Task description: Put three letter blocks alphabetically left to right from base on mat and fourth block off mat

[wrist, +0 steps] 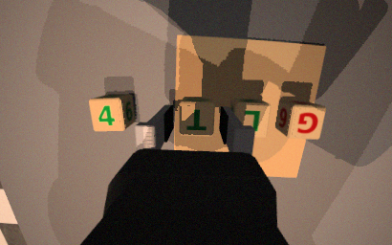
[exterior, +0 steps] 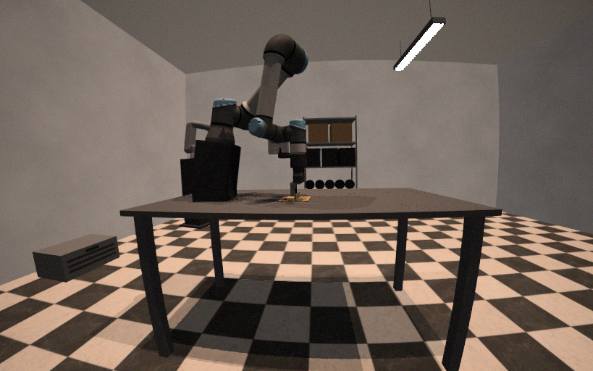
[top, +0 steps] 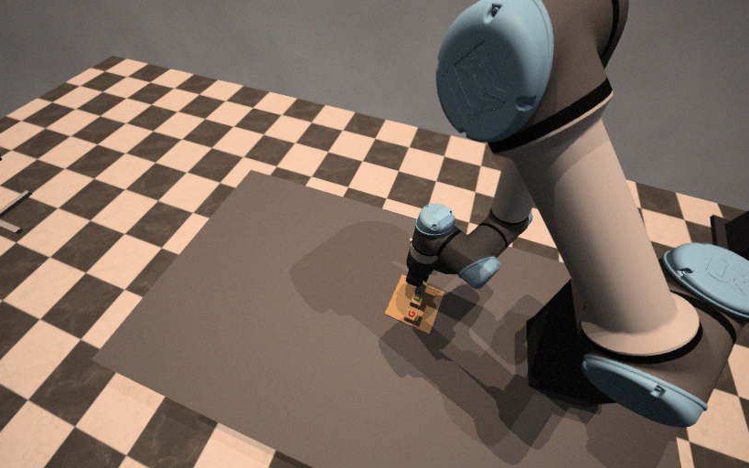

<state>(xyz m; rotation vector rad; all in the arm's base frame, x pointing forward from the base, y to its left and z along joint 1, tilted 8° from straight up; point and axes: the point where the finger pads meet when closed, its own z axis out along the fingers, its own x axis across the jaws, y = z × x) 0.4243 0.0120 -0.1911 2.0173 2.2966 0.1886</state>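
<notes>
In the wrist view the orange mat [wrist: 249, 100] holds three wooden blocks in a row: a green T block [wrist: 197, 118] at the mat's left edge, a green L block [wrist: 252, 118] in the middle, and a red G block [wrist: 305, 122] at the right edge. The letters appear upside down in this view. My gripper [wrist: 196, 117] is open, with its fingers on either side of the T block and small gaps to it. A block with a green 4 [wrist: 108, 115] lies on the table left of the mat, off it. In the top view the gripper [top: 419, 286] stands low over the mat [top: 411, 307].
The robot's dark pedestal [top: 562, 343] stands on the table to the right of the mat. In the exterior view the table [exterior: 307, 203] shows with the mat [exterior: 297, 200] near its middle.
</notes>
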